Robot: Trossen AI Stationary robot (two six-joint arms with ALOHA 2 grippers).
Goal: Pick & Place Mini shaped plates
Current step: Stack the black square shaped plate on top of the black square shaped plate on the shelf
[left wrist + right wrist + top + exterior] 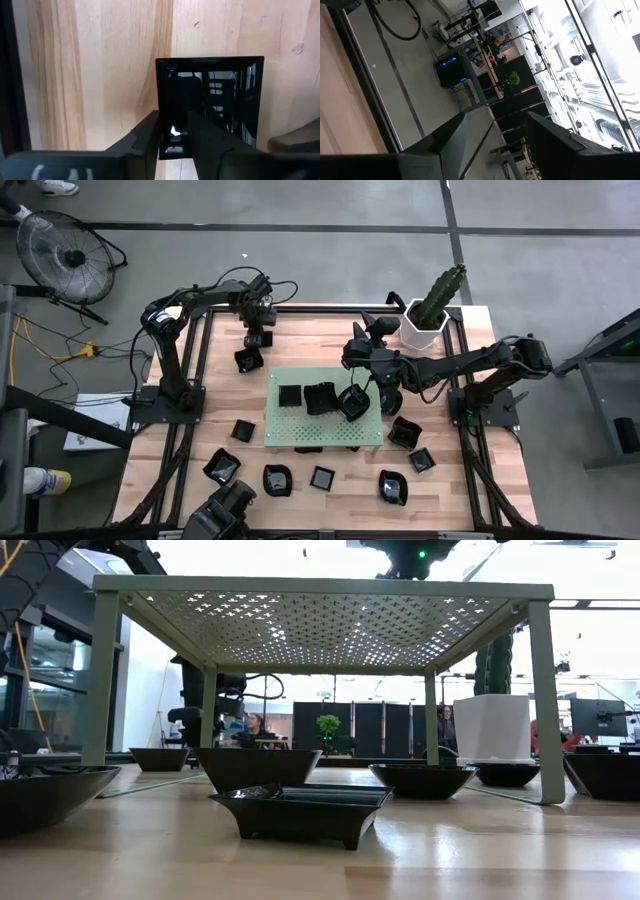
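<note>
The mini shaped plates are small glossy black dishes. Three sit on top of the green perforated board [323, 430] at mid-table, and several more lie on the wood around it. One square plate [248, 360] lies flat on the table near the far left. My left gripper [173, 135] points down over it, part open around its rim. My right gripper [495, 122] is held high past the board's far right corner [378, 312]. It is level, open and empty, and points beyond the far edge into the room. My left gripper straddles the rim [165, 131] of one side of the square plate, not yet holding it. One finger [148, 136] is outside the wall and the other [205, 136] is inside the dish. The fingers come from above, pointing down. The plate lies flat on the table.
A white hexagonal pot [423, 328] holding a cactus stands at the far right corner. Loose plates line the near side [276, 478] and the right [404, 431]. In the low view the board [320, 628] stands on legs with one plate [305, 810] close in front.
</note>
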